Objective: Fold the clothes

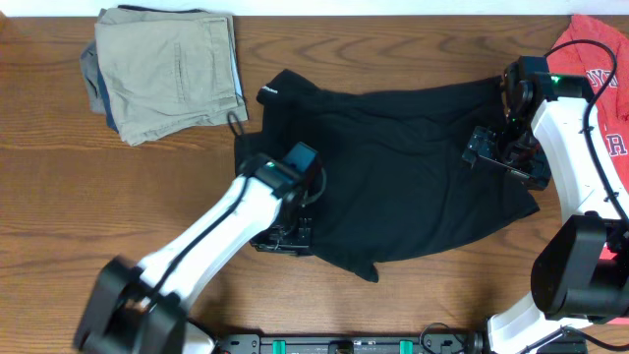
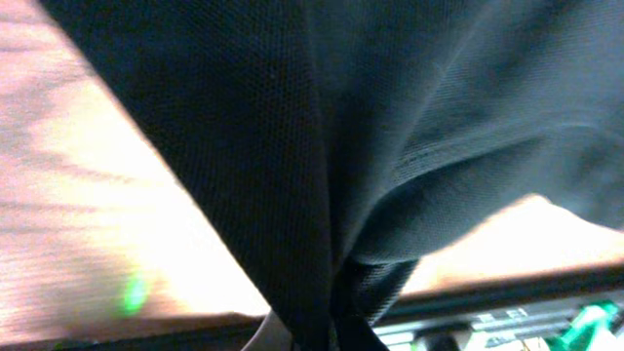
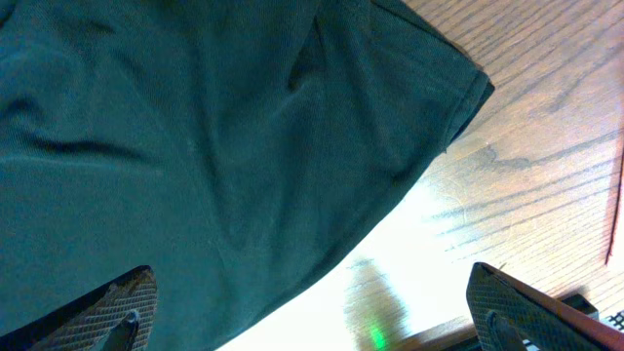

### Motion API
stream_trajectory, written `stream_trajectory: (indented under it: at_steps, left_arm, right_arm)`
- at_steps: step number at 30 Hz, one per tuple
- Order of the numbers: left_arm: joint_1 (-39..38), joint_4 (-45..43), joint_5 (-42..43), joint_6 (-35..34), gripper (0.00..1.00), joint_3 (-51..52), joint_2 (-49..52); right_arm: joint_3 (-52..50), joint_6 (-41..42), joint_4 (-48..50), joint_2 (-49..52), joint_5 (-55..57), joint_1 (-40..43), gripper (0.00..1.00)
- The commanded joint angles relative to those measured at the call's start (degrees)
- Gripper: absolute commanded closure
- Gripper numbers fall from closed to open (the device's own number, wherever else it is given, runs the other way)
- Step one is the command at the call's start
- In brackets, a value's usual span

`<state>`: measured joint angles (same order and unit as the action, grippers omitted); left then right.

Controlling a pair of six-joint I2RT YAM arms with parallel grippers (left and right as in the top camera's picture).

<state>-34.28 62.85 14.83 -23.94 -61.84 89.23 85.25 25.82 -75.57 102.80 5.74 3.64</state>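
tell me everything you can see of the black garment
The black garment is a thin, fine-knit fabric, lying spread and wrinkled across the middle of the wooden table. A small white logo sits near its far left corner. The left gripper is shut on its near left edge, bunching the cloth there. The right gripper stands open over its right edge.

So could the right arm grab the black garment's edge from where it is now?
Probably yes. The right gripper hangs open just above the right-hand edge of the black garment, its jaws straddling the fabric and the bare table, with nothing else in the way.
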Motion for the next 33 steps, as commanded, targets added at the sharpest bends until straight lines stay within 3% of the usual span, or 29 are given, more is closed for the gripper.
stream_trajectory:
  at_steps: [1, 4, 11, 16, 23, 33]
  left_arm:
    - [0.0, 2.0, -1.6, 0.7, 0.92, -2.3, -7.6]
    - [0.0, 3.0, -2.7, 0.9, 0.62, -2.3, -12.2]
    - [0.0, -3.1, -9.4, 1.0, 0.58, -2.1, -12.2]
    - [0.0, -2.5, -9.3, 0.9, 0.1, -2.1, -7.6]
    - [0.0, 4.4, -9.0, -1.1, 0.05, -0.5, -0.8]
    - [-0.2, -0.9, -6.4, -3.0, 0.03, 7.4, -0.5]
  right_arm:
    - [-0.3, -0.4, 0.0, -0.9, -0.2, 0.4, 0.01]
    - [-0.3, 1.4, 0.0, -0.9, -0.1, 0.5, 0.01]
    - [-0.3, 4.4, -0.1, -0.9, -0.3, 0.4, 0.01]
    - [-0.3, 4.3, -2.3, -0.9, 1.7, 0.4, 0.01]
    - [-0.4, 7.6, -2.3, -0.9, 5.4, 3.2, 0.01]
    - [-3.8, 9.3, 2.0, -0.9, 5.2, 14.2, 0.01]
